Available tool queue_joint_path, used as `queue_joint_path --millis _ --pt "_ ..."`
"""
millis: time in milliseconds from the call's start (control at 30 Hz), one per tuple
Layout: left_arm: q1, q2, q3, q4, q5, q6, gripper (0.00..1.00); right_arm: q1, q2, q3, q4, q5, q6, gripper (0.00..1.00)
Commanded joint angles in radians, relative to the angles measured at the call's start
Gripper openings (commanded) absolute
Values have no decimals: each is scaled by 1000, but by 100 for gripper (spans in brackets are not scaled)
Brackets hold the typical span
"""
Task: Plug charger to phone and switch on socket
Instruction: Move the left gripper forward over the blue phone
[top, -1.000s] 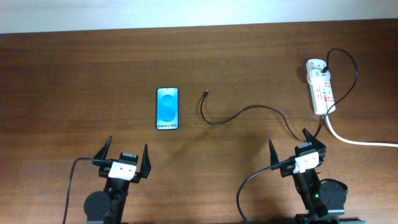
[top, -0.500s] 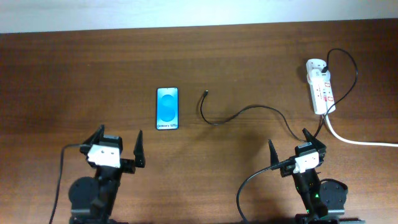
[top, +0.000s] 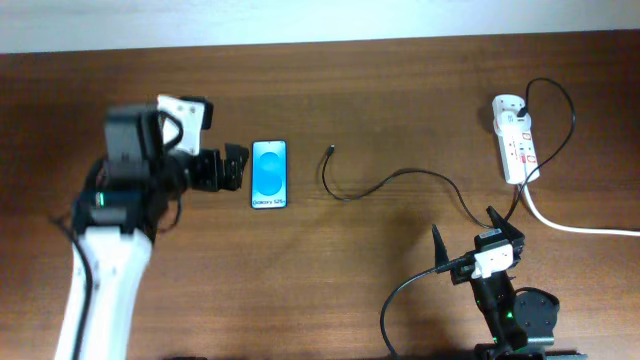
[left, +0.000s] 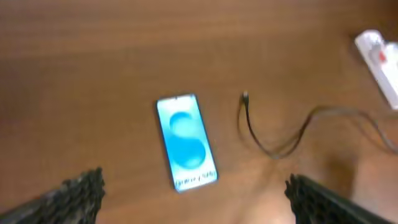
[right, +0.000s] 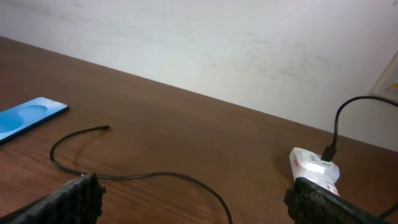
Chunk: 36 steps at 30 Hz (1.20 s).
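Observation:
The phone lies flat on the wooden table, blue screen up; it also shows in the left wrist view and the right wrist view. The charger cable curls from its free plug tip, right of the phone, to a white adapter in the white socket strip. My left gripper is open and empty, raised just left of the phone, which lies between its fingers in the left wrist view. My right gripper is open and empty at its rest near the front edge.
The strip's thick white cord runs off to the right edge. The charger cable passes close in front of my right gripper. A pale wall borders the table's far edge.
My left arm has lifted from its rest at the front and swung forward to the left side of the phone. The right arm, phone and cable have not moved.

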<state>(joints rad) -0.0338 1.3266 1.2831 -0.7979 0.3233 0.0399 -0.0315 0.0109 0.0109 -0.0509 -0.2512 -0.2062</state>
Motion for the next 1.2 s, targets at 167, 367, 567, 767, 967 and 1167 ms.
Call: queue_joint_path --millis 167,367,567,767,967,1167 --pt "-3 160 137 -49 30 -3 99 5 -8 -5 -5 -6 4 98" --pt "-3 162 137 -48 85 -3 99 5 -8 -5 -5 -6 4 98" --pt "-3 162 137 -1 89 -137 100 5 -8 -5 -5 -6 4 98" --pt "-47 211 140 31 -14 -208 99 5 -8 -5 -5 -6 4 99" --pt "-142 401 502 -233 -198 -261 99 5 -8 -5 -5 -6 4 98" --pt "-201 561 530 -320 -298 -367 99 5 -8 -5 -5 -6 4 98"
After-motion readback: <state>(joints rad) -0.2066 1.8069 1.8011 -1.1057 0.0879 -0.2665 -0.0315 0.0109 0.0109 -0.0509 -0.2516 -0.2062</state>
